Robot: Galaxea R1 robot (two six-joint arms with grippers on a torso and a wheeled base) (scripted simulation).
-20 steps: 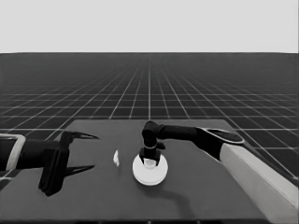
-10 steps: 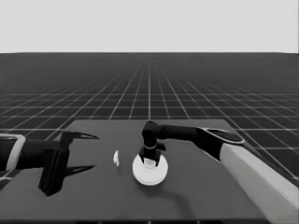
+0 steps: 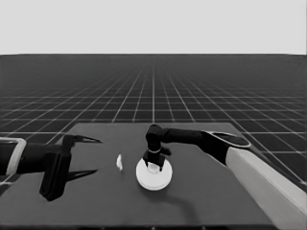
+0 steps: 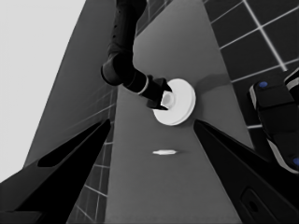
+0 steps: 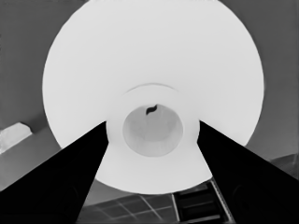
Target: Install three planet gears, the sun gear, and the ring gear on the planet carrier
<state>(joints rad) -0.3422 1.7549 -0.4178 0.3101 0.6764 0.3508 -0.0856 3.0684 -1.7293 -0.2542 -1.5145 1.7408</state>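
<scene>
The larger round part lies flat at the middle of the table, its raised hub pointing up. My right gripper reaches down from the right and is shut on that hub, a finger pressed against each side, as the right wrist view shows. In the left wrist view the same gripper sits on the larger round part. The smaller round part and the toothed gears are hidden from every view. My left gripper waits open over the table's left end, holding nothing.
A thin white piece lies on the table just left of the larger round part, also in the left wrist view. Dark machinery with blue lights stands past the table's edge. The table's front edge runs close below.
</scene>
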